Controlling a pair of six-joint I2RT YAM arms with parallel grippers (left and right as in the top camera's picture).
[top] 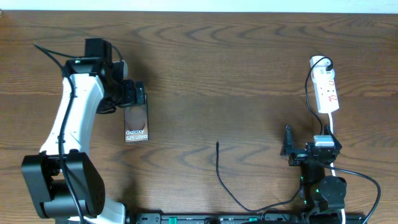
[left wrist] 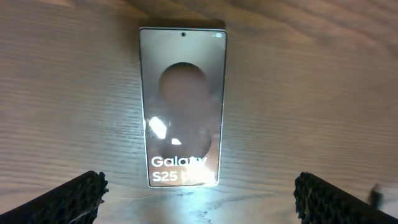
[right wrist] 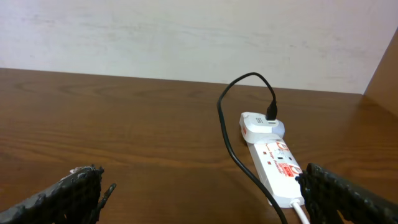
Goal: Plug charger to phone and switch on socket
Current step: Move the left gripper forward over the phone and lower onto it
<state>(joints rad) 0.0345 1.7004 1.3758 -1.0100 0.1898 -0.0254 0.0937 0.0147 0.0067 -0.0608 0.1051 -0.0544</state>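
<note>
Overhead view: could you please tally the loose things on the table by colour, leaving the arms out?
White: 2, the power strip and the adapter plugged into it.
Black: 1, the charger cable.
Brown-grey: 1, the phone.
Total: 4.

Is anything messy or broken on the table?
Nothing looks broken or spilled. The one odd thing is the charger. Its plug tip lies loose in the middle of the table, well apart from the phone. Its other end is plugged in at the socket on the far right.
</note>
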